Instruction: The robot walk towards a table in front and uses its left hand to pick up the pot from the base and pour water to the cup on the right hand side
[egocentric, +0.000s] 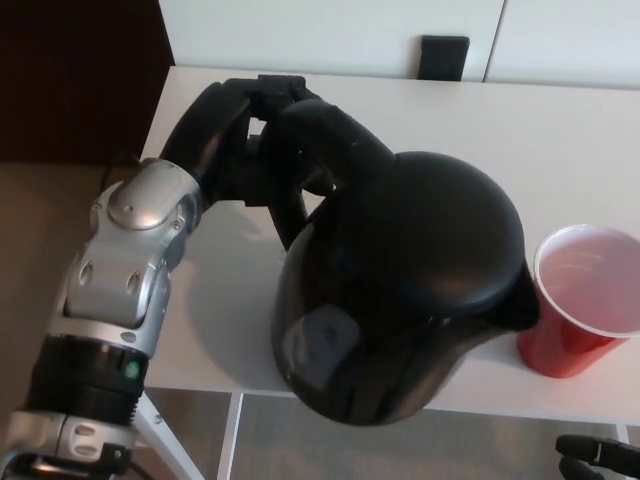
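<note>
A black electric pot (400, 290) hangs above the white table (560, 130), tilted toward the right. Its spout leans over the near rim of a red cup (575, 305) with a white inside. My left hand (235, 140) is shut on the pot's handle at the upper left, with the silver forearm running down to the picture's lower left. No stream of water shows. At the bottom right corner a bit of my right hand (598, 457) peeks in below the table edge, too little to judge. The pot's base is hidden.
A small black box (444, 58) stands at the table's far edge against the white wall. A dark panel and brown floor lie to the left of the table. White table legs (232, 435) show below the front edge.
</note>
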